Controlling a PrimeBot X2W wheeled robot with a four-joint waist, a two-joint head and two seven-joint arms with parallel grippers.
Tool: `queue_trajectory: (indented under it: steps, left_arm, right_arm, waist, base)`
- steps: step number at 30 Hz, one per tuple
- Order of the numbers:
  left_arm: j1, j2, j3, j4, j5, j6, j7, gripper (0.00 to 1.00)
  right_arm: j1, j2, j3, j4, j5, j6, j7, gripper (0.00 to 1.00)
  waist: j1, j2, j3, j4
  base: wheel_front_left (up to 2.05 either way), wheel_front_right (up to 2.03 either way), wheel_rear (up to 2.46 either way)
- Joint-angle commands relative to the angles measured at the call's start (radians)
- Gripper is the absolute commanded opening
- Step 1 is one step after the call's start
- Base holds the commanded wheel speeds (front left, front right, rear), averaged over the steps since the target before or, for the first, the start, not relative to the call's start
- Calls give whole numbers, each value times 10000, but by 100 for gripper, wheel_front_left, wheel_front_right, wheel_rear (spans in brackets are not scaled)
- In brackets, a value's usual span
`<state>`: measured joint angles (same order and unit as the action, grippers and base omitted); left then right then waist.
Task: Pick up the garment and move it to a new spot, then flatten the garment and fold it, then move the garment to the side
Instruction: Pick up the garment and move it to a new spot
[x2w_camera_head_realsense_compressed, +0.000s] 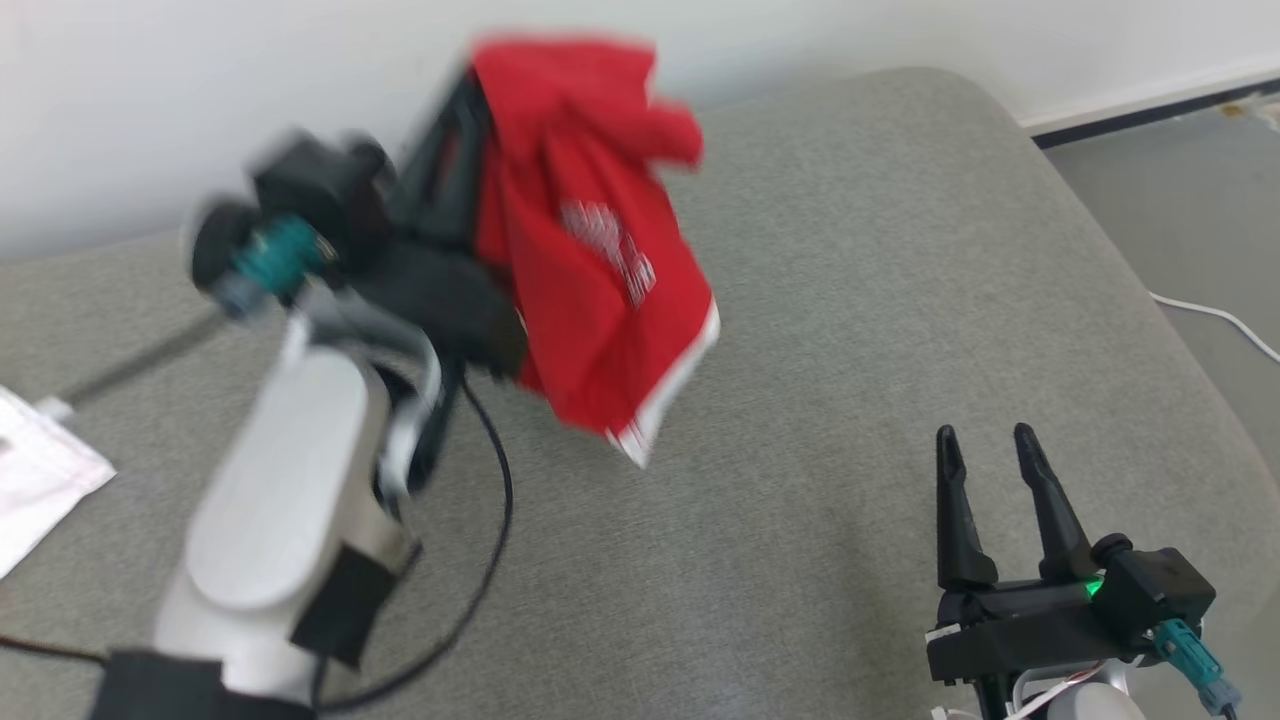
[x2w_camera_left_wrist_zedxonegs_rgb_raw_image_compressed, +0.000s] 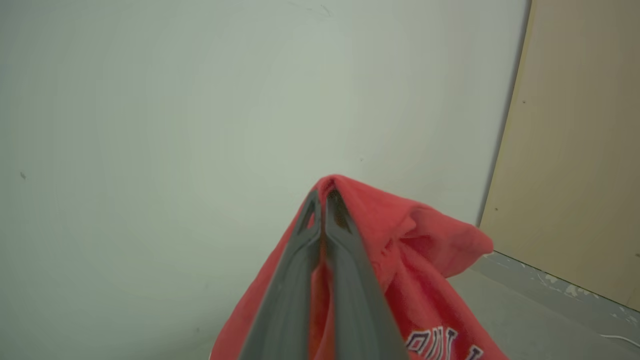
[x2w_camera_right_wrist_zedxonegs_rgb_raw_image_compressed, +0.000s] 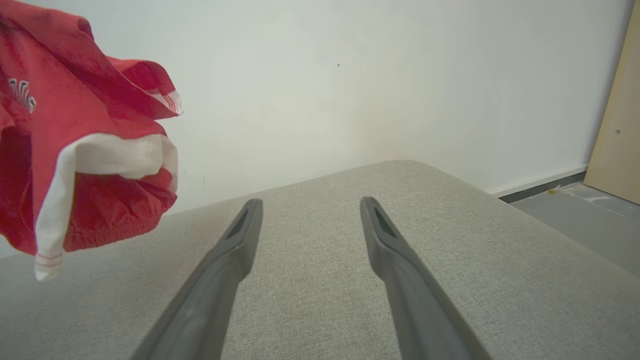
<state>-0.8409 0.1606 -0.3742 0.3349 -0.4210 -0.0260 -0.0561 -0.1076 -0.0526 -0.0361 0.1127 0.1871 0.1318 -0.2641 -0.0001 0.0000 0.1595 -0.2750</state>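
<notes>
Your left gripper (x2w_camera_left_wrist_zedxonegs_rgb_raw_image_compressed: 324, 200) is clamped on a fold of the red garment (x2w_camera_head_realsense_compressed: 590, 270); the garment hangs clear above the grey cushion (x2w_camera_head_realsense_compressed: 850, 300), near the wall (x2w_camera_head_realsense_compressed: 150, 100); your right gripper (x2w_camera_head_realsense_compressed: 985, 440) sits low at right, fingers parted, holding nothing, well apart from the cloth.

left fingers (x2w_camera_left_wrist_zedxonegs_rgb_raw_image_compressed: 350, 270) pressed together, right fingers (x2w_camera_head_realsense_compressed: 1050, 510) parted

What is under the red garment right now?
Grey cushion, where visible; the red garment hangs from the left gripper. The patch behind the cloth is hidden in the head view.
</notes>
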Motion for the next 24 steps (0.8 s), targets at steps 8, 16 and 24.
queue_trajectory:
  steps: [8, 16, 24]
  left_arm:
    - [2209, -367, -648, 1617, -13, 134, -423, 0]
    - [2590, -764, -1240, 2854, 34, -125, -1194, 100]
    - [2841, -848, -942, 2050, -10, 258, -1963, 100]
  right_arm:
    - [-201, 41, 136, -112, 112, -21, -6, 100]
    - [-166, 40, 161, -21, 22, -21, -6, 100]
    - [157, 42, 0, -8, -186, -21, -6, 100]
  waist:
    - [1, 0, 344, -447]
    - [1, 0, 177, -98]
    - [1, 0, -445, 566]
  base:
    - [0, 0, 0]
    - [0, 0, 0]
    - [0, 0, 0]
